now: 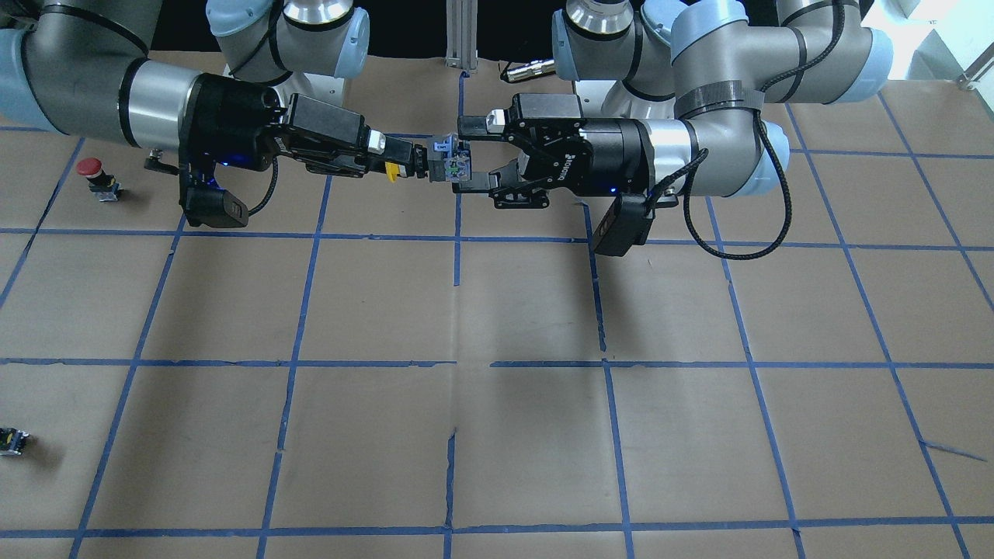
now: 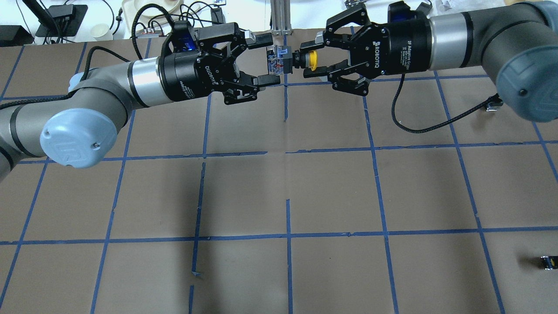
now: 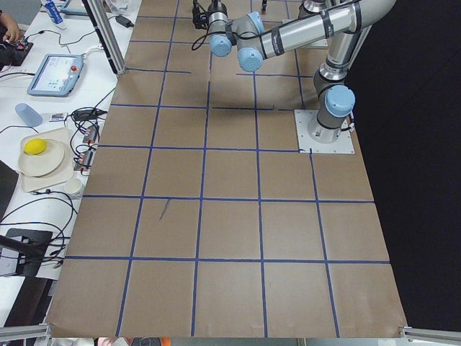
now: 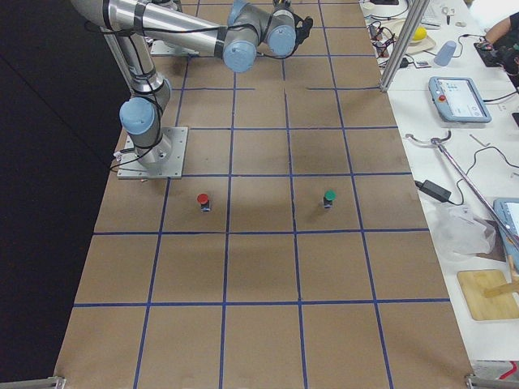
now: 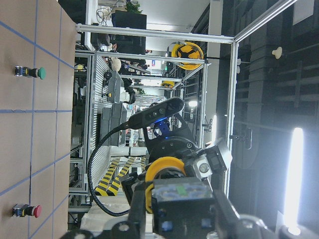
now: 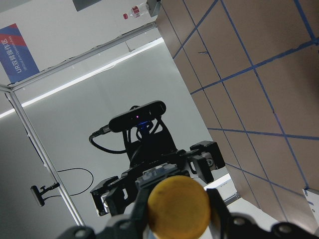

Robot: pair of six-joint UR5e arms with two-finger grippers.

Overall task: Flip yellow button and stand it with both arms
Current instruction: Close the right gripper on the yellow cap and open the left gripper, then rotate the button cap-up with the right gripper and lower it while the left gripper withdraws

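Observation:
The yellow button (image 2: 305,60) is held in the air, lying sideways between the two grippers over the table's far middle. My right gripper (image 2: 304,59) is shut on its yellow cap end (image 1: 392,171). Its grey block base (image 1: 450,159) points at my left gripper (image 2: 272,60). The left gripper is open, with one finger on each side of the base and a gap at both. In the left wrist view the base (image 5: 182,199) fills the lower middle with the cap behind it. In the right wrist view the cap (image 6: 178,206) faces the camera.
A red-capped button (image 1: 93,175) stands on the brown paper near the right arm and also shows in the exterior right view (image 4: 203,200). A green-capped button (image 4: 328,197) stands beside it. The green one's small black-and-silver base shows at the front view's edge.

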